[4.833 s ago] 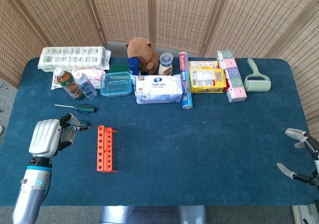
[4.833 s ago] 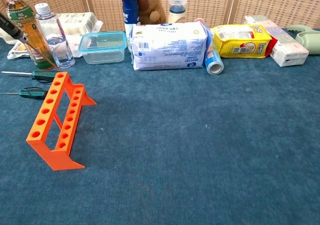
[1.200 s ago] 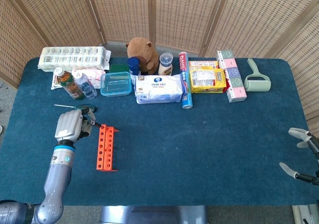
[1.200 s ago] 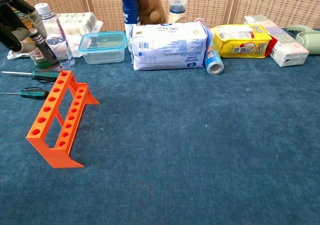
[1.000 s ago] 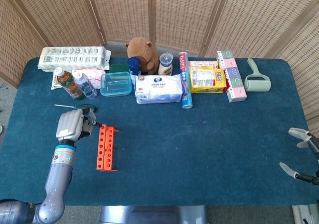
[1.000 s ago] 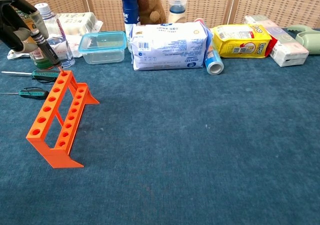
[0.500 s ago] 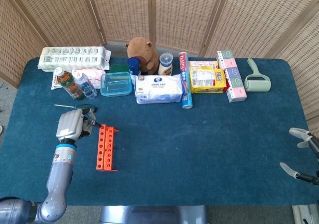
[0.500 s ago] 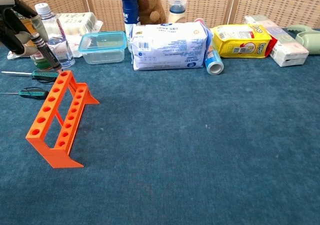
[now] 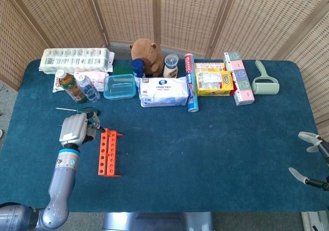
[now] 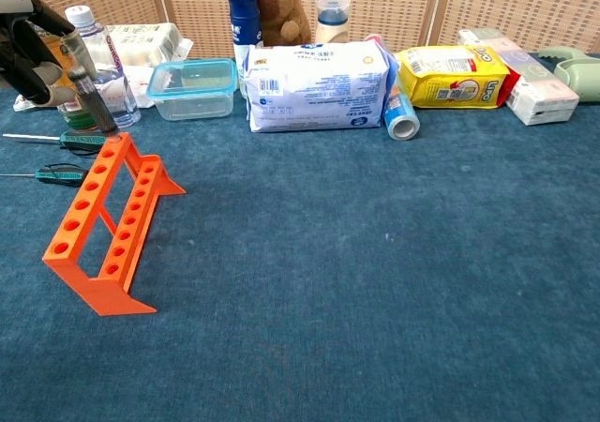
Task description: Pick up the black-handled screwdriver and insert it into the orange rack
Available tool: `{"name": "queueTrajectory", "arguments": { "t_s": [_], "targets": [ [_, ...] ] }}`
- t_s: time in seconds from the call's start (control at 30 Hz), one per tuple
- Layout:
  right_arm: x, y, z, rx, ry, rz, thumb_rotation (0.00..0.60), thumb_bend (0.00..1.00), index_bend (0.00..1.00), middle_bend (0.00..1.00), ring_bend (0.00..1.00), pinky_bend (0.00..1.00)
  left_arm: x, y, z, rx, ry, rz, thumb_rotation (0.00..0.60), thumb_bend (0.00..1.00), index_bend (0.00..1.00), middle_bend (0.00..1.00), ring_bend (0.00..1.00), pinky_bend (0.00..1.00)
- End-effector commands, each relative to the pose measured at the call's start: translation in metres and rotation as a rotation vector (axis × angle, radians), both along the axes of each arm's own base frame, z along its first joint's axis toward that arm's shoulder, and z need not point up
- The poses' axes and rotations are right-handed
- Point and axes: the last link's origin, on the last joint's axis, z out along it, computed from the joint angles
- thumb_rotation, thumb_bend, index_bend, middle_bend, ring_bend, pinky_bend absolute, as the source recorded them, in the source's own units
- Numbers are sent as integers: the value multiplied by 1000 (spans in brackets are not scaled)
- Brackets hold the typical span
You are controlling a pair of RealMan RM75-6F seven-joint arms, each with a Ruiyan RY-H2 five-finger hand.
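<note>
My left hand (image 9: 74,129) (image 10: 33,42) grips the black-handled screwdriver (image 10: 86,94), which slants down to the right. Its shaft sits at the far end of the orange rack (image 9: 108,152) (image 10: 103,220), down in the rack's last hole in the chest view. The rack stands on the blue table with its long side running away from me. My right hand (image 9: 311,159) hangs open at the table's right edge, holding nothing, far from the rack.
Two green-handled screwdrivers (image 10: 58,157) lie left of the rack. Bottles (image 9: 77,87), a clear food box (image 9: 120,86), a wipes pack (image 9: 164,91), a plush toy (image 9: 146,54), snack boxes (image 9: 213,79) and a lint roller (image 9: 266,82) line the back of the table.
The left hand has carried the screwdriver from the table's left toward the rack's far end, and lowered its shaft into the hole there. The rack shifted slightly. The right hand stayed still.
</note>
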Motion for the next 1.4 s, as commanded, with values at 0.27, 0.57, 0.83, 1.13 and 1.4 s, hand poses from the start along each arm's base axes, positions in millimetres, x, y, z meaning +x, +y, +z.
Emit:
{"name": "queueTrajectory", "arguments": {
  "t_s": [0.27, 0.57, 0.83, 1.13, 1.4],
  "targets": [
    [0, 0, 0, 0, 0, -1, 600, 230, 202, 221, 272, 391, 2, 0, 1, 2, 0, -5, 600, 422, 372, 867, 854, 916],
    [0, 0, 1, -2, -2, 0, 600, 230, 202, 221, 272, 391, 29, 27, 22, 70, -36, -73, 600, 393, 280, 863, 846, 916],
    [1, 0, -2, 2, 8, -1, 600, 230, 202, 221, 272, 391, -5, -22, 43, 33, 31, -67, 600, 221, 9, 282, 379, 709],
    [4, 1, -7, 2, 29, 4, 600, 229, 201, 221, 272, 391, -52, -45, 71, 101, 76, -339, 600, 120, 0, 0, 36, 378],
    [9, 2, -11, -12, 47, 12, 600, 230, 201, 221, 273, 391, -123, -91, 95, 161, 102, -393, 600, 51, 0, 0, 0, 241]
  ]
}}
